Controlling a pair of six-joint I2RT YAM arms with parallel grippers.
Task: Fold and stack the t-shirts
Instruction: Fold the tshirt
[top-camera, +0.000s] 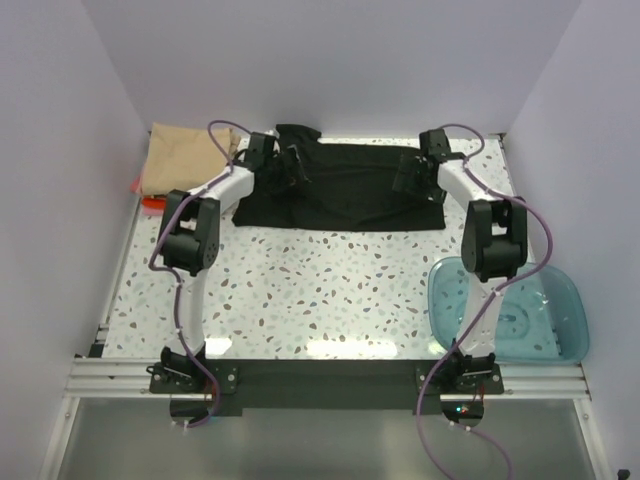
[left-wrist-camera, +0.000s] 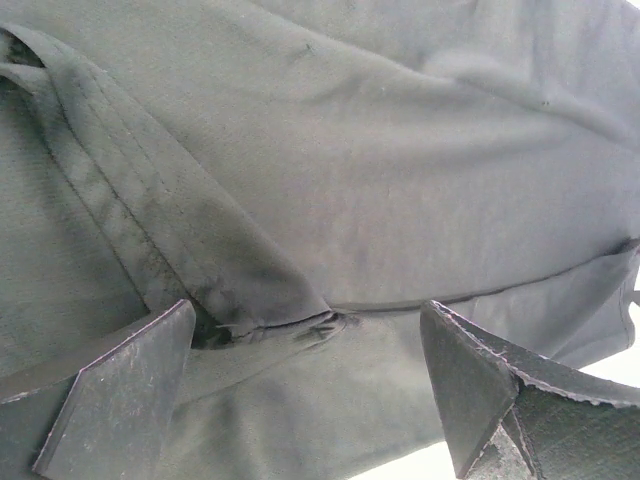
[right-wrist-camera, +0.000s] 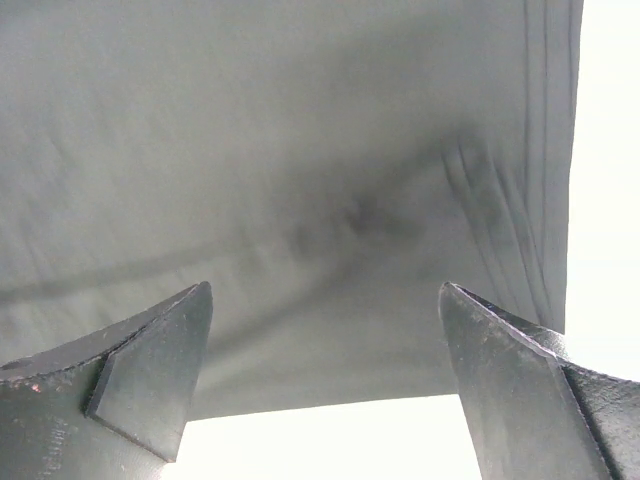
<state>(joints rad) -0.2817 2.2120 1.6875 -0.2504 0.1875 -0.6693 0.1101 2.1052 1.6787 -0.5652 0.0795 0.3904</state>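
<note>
Black shirt (top-camera: 340, 190) at 12 o'clock is judged limp, best pinched at its edges; left gripper (left-wrist-camera: 308, 330) and right gripper (right-wrist-camera: 325, 300) are spread wide.

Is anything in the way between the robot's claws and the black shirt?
No, nothing visible is. The left gripper and the right gripper are both open right at the black t-shirt, with its cloth and some white table showing between their fingers.

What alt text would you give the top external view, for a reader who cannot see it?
Two robot arms reach over a black t-shirt spread at the far side of a speckled table, the left gripper and right gripper at its two ends. A tan t-shirt lies far left; a teal bowl sits near right.
</note>
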